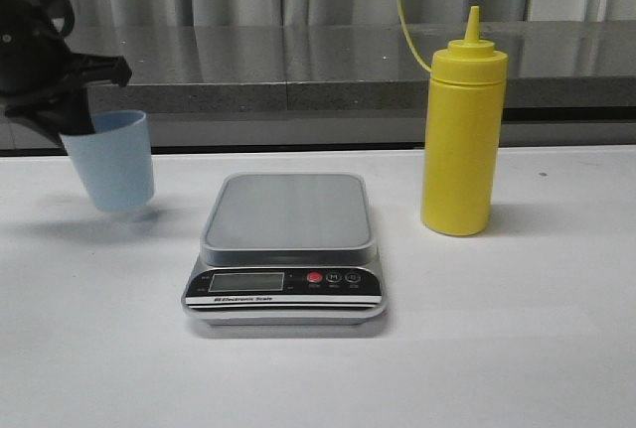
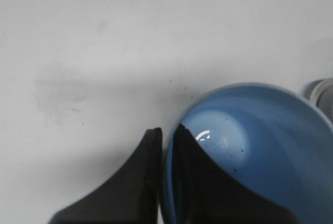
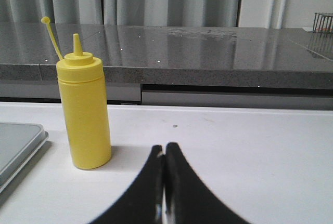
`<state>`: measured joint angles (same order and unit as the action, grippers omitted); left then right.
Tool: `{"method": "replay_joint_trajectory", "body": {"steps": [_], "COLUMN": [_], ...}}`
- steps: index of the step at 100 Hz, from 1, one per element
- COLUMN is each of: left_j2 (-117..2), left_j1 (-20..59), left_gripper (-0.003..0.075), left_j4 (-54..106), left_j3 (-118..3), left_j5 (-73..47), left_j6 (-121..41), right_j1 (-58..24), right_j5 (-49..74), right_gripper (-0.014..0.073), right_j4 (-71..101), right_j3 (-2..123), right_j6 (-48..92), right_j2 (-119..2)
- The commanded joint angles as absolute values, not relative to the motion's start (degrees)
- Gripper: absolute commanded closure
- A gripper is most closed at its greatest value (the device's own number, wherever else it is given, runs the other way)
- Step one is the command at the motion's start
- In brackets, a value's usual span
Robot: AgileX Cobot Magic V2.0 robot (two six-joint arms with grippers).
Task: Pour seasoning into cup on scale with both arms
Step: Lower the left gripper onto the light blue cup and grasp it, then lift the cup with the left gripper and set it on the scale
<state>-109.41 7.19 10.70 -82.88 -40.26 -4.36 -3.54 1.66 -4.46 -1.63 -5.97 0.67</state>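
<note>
My left gripper (image 1: 70, 130) is shut on the rim of the pale blue cup (image 1: 112, 162), holding it tilted just above the table, left of the scale (image 1: 286, 247). In the left wrist view one finger (image 2: 130, 182) is outside the cup (image 2: 260, 141) wall and the other is inside; the cup is empty. The yellow seasoning bottle (image 1: 461, 135) stands upright to the right of the scale, cap sticking up on its tether. In the right wrist view my right gripper (image 3: 165, 151) is shut and empty, well above the table, with the seasoning bottle (image 3: 83, 112) standing apart off to one side.
A grey stone counter (image 1: 328, 66) runs along the back behind the white table (image 1: 497, 349), with curtains above it. A corner of the scale's platform (image 3: 15, 141) shows in the right wrist view. The scale's display is blank.
</note>
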Motion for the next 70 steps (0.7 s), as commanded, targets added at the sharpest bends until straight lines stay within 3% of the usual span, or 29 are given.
{"method": "replay_joint_trajectory", "body": {"steps": [1,42,70], "left_j2": [-104.52,-104.28,-107.41], "left_j1": [8.79,23.23,26.83], "left_gripper": [0.0741,0.0741,0.0740], "left_j4": [12.15,12.15,12.05], "left_j3": [-87.15,-94.15,-94.15], "left_j5": [-38.81,-39.86,-40.06], "left_j6": [-4.39,-10.96,-10.93], "right_j1": [-3.24,-3.24,-3.24], "right_j5": [-2.88,-2.88,-2.88], "right_gripper": [0.0662,0.0662,0.0662], "right_j4": [-5.00,-5.00,-5.00], "right_j3": [-0.56,-0.56,-0.56], "right_j6": [-6.04,-6.04,-6.04], "right_j2": [1.68,1.68,1.68]}}
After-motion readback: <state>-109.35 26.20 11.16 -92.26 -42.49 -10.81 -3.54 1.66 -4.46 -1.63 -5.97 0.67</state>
